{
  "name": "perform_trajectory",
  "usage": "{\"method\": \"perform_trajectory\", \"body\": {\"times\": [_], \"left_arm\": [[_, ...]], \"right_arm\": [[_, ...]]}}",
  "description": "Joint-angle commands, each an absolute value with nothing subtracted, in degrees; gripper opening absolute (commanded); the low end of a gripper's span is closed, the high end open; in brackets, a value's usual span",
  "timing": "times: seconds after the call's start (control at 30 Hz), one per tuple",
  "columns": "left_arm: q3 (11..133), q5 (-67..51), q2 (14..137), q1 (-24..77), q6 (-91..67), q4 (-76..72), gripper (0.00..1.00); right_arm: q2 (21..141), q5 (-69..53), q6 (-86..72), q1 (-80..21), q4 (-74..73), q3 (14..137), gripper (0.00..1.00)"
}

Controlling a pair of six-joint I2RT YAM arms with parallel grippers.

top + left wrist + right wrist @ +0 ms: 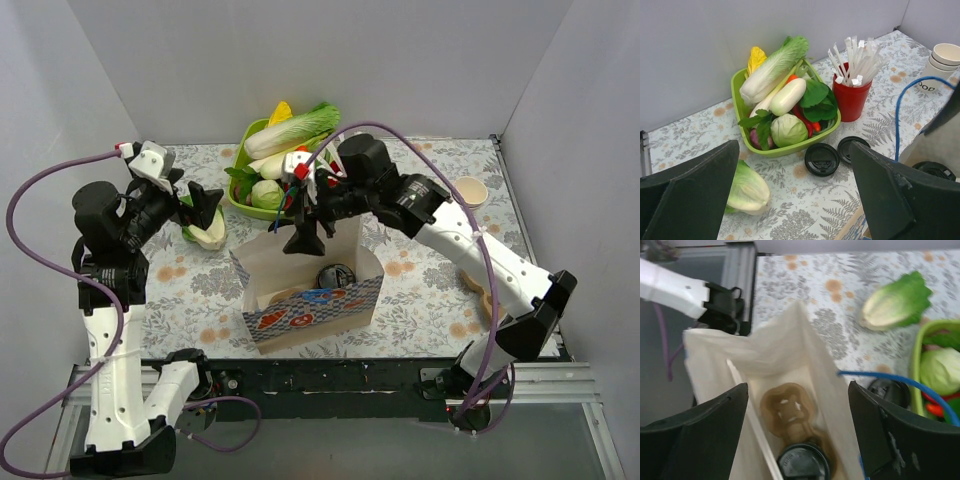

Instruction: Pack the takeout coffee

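Nearest the arms, an open paper bag with a blue flower front [312,308] stands on the flowery tabletop [420,300]. The small paper cup with a round black plastic lid [802,463] sits down at the bottom of the bag. Only its lid shows, its sides are hidden, and the edge of the right wrist picture cuts it off. A brown cardboard cup tray [789,412] lies by it in the bag, and I cannot tell if the cup stands in the tray. The right tool [797,385] hangs over the bag's mouth, its two fingers wide apart and holding nothing. The left tool [794,145] is off to the left of the bag, also spread wide and holding nothing. Below it lies a pale green lettuce piece [747,190], partly hidden by one finger. Just past the bag, two loose black plastic lids [822,160] lie flat, side by side. Behind them is a green plastic basket [736,87] full of vegetables, with a red straw holder [850,102] just beside it. Farthest right, stacked white paper cups [942,62] are cut off by the picture edge.
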State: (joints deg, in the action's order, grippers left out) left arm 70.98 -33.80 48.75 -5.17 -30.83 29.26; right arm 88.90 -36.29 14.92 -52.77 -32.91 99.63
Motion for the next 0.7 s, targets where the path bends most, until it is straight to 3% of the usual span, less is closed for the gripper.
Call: {"method": "perform_trajectory", "body": {"times": [0.0,0.1,0.23,0.33,0.5,0.67], "left_arm": [[76.2,-33.1,48.3,-5.5,-30.7,30.2,0.95],[77.3,-32.4,48.3,-5.6,-31.8,30.0,0.98],[76.9,-27.3,47.5,-5.6,-35.5,30.0,0.98],[79.1,-24.3,47.9,-5.8,-40.8,32.5,0.98],[83.7,-29.1,51.5,-5.8,-46.0,40.8,0.98],[84.4,-25.4,53.1,-5.8,-42.9,42.8,0.98]], "right_arm": [[82.1,-28.8,12.7,-45.0,-32.2,103.8,0.91],[77.1,-18.2,12.9,-39.4,-32.7,101.9,0.95],[72.8,6.5,14.9,-35.4,-32.7,97.8,0.98],[74.3,4.6,10.9,-26.7,-40.7,102.3,0.98],[82.0,6.2,1.4,-15.5,-55.3,110.8,0.98],[77.3,7.2,0.4,-12.2,-53.8,105.6,0.98]]}}
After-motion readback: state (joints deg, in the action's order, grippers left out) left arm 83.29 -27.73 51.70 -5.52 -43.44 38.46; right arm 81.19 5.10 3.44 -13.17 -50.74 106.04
